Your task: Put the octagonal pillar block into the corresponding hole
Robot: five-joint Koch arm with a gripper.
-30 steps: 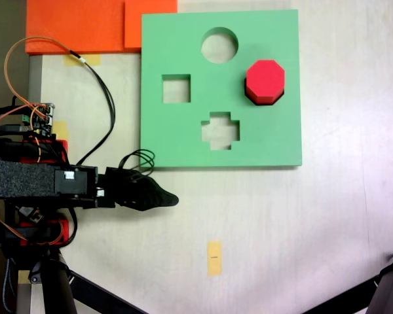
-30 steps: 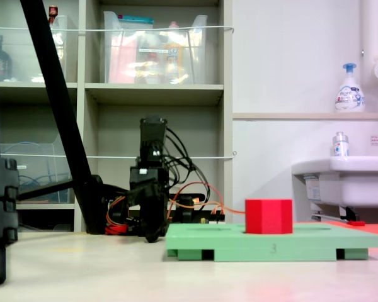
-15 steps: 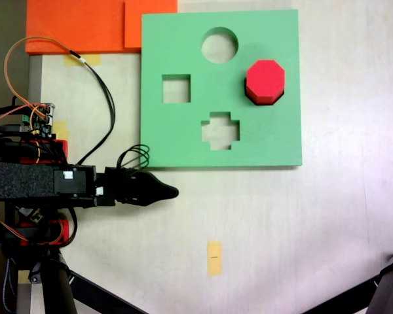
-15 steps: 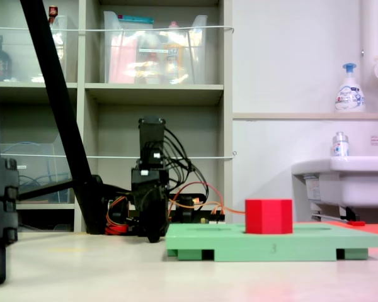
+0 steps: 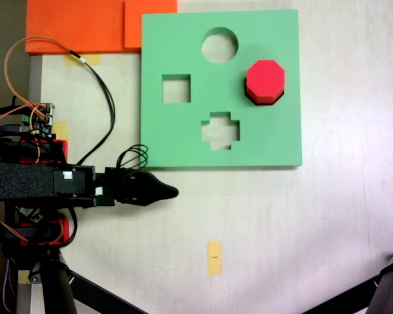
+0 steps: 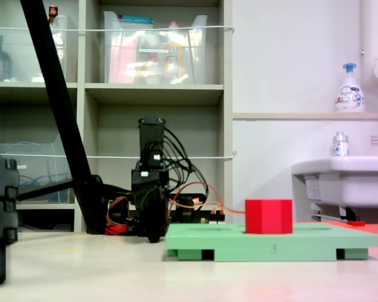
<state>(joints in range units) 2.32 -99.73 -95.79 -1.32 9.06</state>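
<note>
- The red block (image 5: 265, 79) sits in the eight-sided hole (image 5: 250, 97) of the green board (image 5: 177, 137), on the board's right half in the top-down fixed view. A dark sliver of the hole shows along its lower-left edge.
- In the low fixed view the red block (image 6: 269, 216) stands well proud of the green board (image 6: 274, 240), so I cannot tell whether it is fully seated or only resting in the mouth of the hole.
- I judge the placing as done, or nearly so; at most a press down is left.
- My tool (image 5: 171, 192) is off the board, on the bench just below the board's lower-left corner, holding nothing. Its tip looks pinched to a point, but I cannot tell whether the jaws are together.
- Round hole (image 5: 219, 44), square hole (image 5: 175, 88) and cross hole (image 5: 221, 130) hold nothing.
- Orange sheets (image 5: 78, 25) lie at the bench's top-left corner, a yellow tape mark (image 5: 214, 258) near its bottom edge. Nothing stands between my tool and the block.
</note>
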